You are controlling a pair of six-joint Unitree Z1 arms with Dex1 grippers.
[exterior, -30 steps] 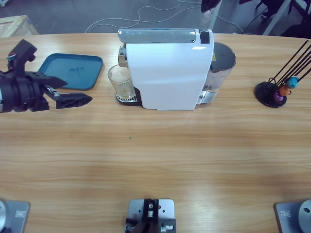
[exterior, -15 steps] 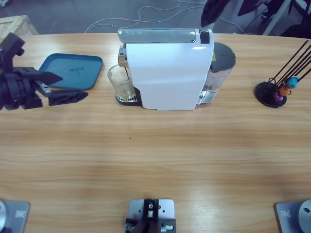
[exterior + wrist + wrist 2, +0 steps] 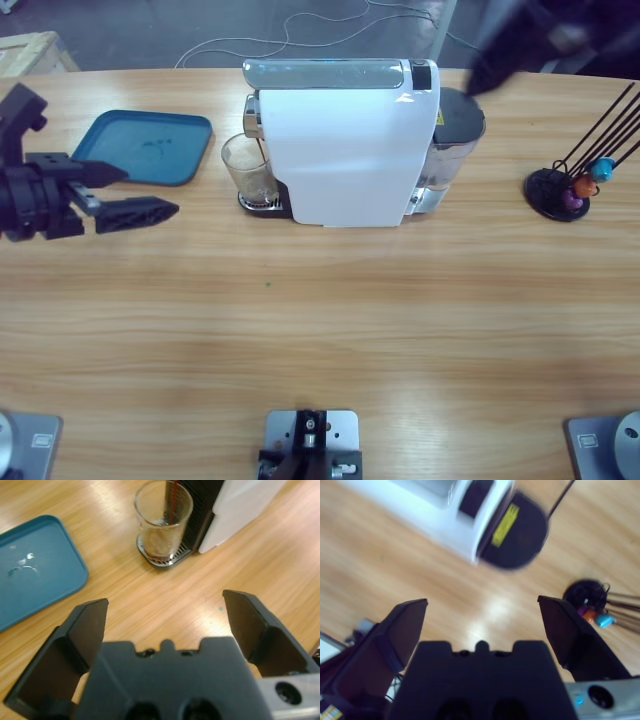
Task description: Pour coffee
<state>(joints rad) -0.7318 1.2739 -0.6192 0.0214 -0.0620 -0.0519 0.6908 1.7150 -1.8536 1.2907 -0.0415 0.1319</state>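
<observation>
A clear glass (image 3: 249,172) stands on the drip grate under the spout of the white coffee machine (image 3: 345,150). In the left wrist view a thin dark stream of coffee (image 3: 173,502) runs into the glass (image 3: 162,525), with a shallow brown layer at its bottom. My left gripper (image 3: 150,190) hovers open and empty to the left of the glass, pointing at it (image 3: 165,605). My right gripper (image 3: 482,607) is open and empty, high above the machine's rear. It shows in the high view only as a blurred dark shape (image 3: 510,50) at the top right.
A blue tray (image 3: 145,147) lies behind my left gripper, left of the machine. A black capsule stand (image 3: 560,190) with coloured capsules and thin rods sits at the right. The machine's dark water tank (image 3: 455,125) is at its right end.
My left gripper has stayed in about the same place, left of the glass. The right arm's dark shape has swung rightward along the top of the high view.
</observation>
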